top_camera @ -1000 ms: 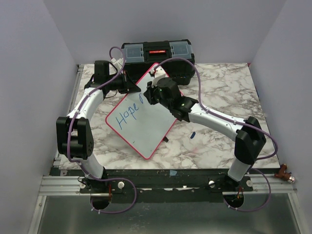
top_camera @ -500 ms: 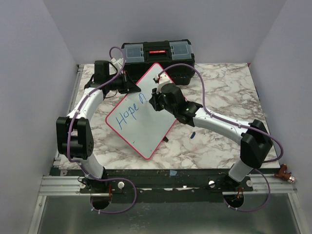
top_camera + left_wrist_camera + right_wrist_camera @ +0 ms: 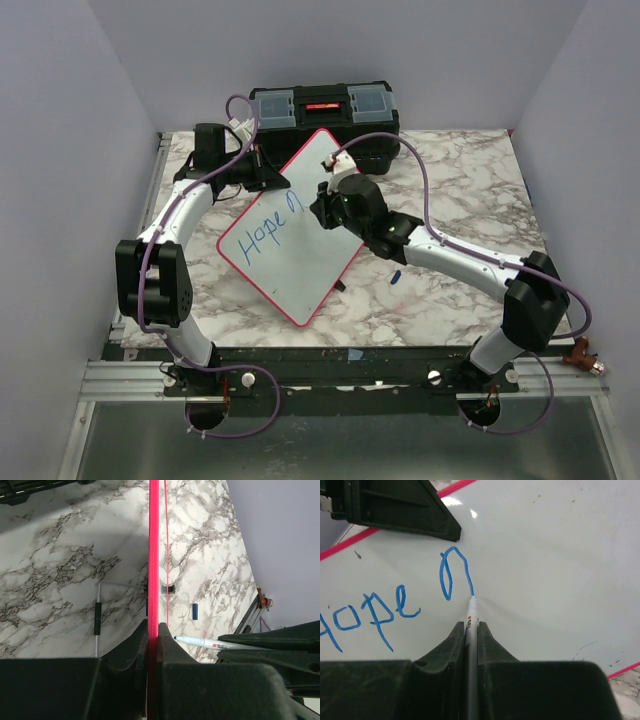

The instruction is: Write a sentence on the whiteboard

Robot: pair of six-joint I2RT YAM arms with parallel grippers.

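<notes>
Rightward shift of marker (image 3: 471,611), stroke longer | whiteboard (image 3: 292,272) reads "Hope" plus loop

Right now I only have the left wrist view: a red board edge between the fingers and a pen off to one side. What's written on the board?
Observer: The whiteboard reads "Hope" in blue, followed by a narrow loop with a downstroke, like an unfinished letter.
Operator: Is the pen on the surface?
Observer: Yes, the tip of the marker touches the board at the bottom of that downstroke.
Operator: How is it held?
Observer: The right gripper is shut on the marker, with the barrel running straight between its two fingers.
</notes>
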